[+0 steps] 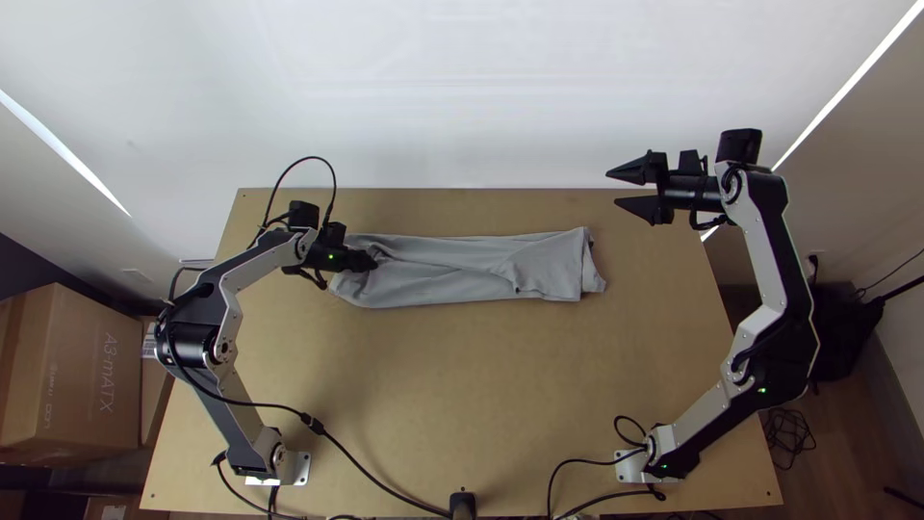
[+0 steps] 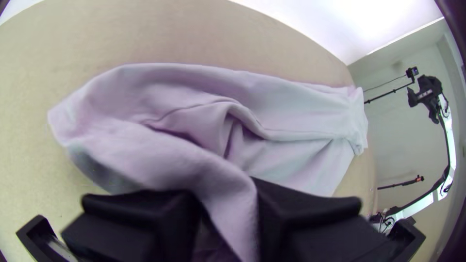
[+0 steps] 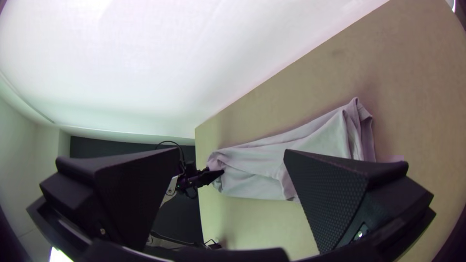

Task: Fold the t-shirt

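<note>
My left gripper (image 1: 366,260) is open around a fold at the left end of the grey t-shirt (image 1: 452,279), stretched across the table's (image 1: 433,385) far half. Such cloth looks light and limp; my right gripper (image 1: 613,189), jaws apart, should pinch all layers at the right end.

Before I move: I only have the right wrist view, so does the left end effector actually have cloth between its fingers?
Observer: Yes, the left end effector has a strip of the t-shirt between its fingers.
Operator: And where is mine, seen from above?
Observer: The right end effector shows in line with the far edge of the table, up and to the right of the shirt's right-hand end.
Operator: Anything of mine out past the side?
Observer: The right arm's elbow shows outside the table's right edge.
</note>
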Available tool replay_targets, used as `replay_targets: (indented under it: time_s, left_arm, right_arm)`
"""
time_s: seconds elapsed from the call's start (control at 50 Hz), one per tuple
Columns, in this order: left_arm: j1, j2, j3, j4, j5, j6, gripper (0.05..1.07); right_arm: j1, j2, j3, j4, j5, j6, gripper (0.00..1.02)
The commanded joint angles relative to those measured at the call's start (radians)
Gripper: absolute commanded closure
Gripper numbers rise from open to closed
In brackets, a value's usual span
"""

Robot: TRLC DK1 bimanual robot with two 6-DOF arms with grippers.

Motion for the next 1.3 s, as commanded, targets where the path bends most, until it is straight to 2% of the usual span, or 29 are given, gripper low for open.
replay_targets:
  time_s: [0.0,0.22,0.44,0.54,0.62,0.72,0.92,1.1,1.28]
  left_arm:
    - [0.041,-0.036,-0.068,0.041,-0.004,-0.021,1.05]
    - [0.243,-0.076,-0.121,0.007,0.002,0.051,1.05]
    - [0.464,-0.139,-0.130,-0.114,0.022,0.197,1.05]
    - [0.512,-0.183,-0.108,-0.205,0.025,0.249,1.05]
    - [0.512,-0.231,-0.085,-0.267,0.037,0.251,1.05]
    - [0.446,-0.298,-0.053,-0.341,0.060,0.231,1.05]
    - [0.205,-0.363,0.031,-0.346,0.066,0.088,1.05]
    - [-0.007,-0.297,0.160,-0.333,0.046,-0.022,1.05]
    - [-0.155,-0.170,0.315,-0.329,0.007,-0.101,1.05]
  right_arm:
    - [0.000,-0.040,-0.041,-0.003,-0.013,0.011,0.03]
    - [-0.012,-0.051,-0.076,-0.003,-0.011,-0.026,0.03]
    - [-0.043,-0.062,-0.105,-0.003,-0.010,-0.060,0.03]
    - [-0.047,-0.065,-0.116,-0.003,-0.008,-0.069,0.03]
    - [-0.044,-0.069,-0.125,-0.003,-0.006,-0.071,0.03]
    - [-0.035,-0.074,-0.134,-0.003,-0.006,-0.071,0.03]
    - [-0.011,-0.085,-0.150,-0.003,0.006,-0.069,0.03]
    - [-0.001,-0.089,-0.169,0.000,0.014,-0.071,0.03]
    - [0.002,-0.098,-0.189,0.003,0.015,-0.071,0.03]
